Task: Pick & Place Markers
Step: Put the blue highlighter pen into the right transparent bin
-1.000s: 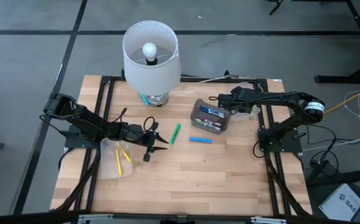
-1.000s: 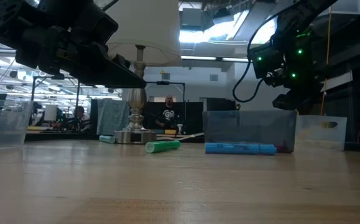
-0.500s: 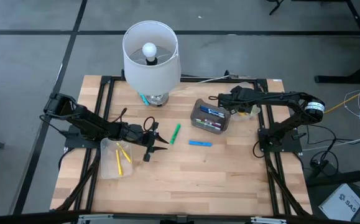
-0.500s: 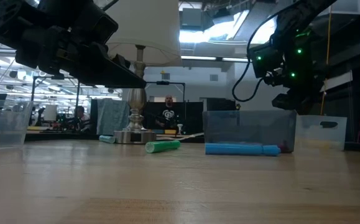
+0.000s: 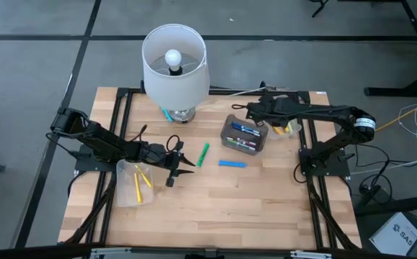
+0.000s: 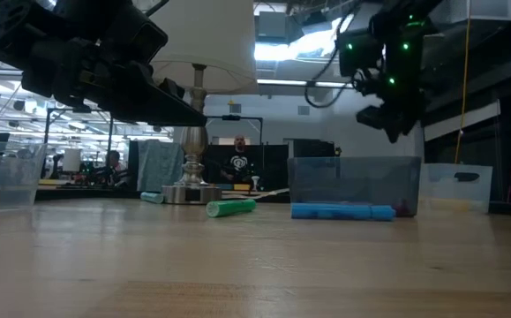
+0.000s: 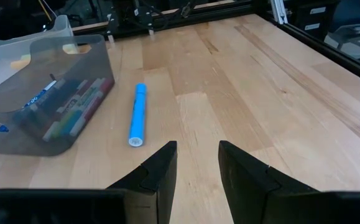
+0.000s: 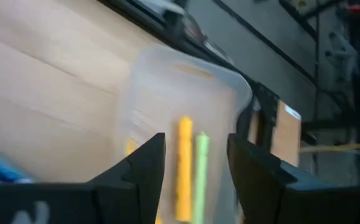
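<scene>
grey bin [image 5: 243, 135] holds mixed markers [image 7: 74, 112]; clear bin [image 5: 135, 183] two yellow markers [image 5: 141, 180].

Grey floor [image 5: 35, 65] — white lamp [image 5: 175, 61]

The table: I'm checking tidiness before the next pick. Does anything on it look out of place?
Yes. A green marker and a blue marker lie loose on the table, outside the bins. A third marker lies at the base of the lamp, partly hidden beneath its shade.
</scene>
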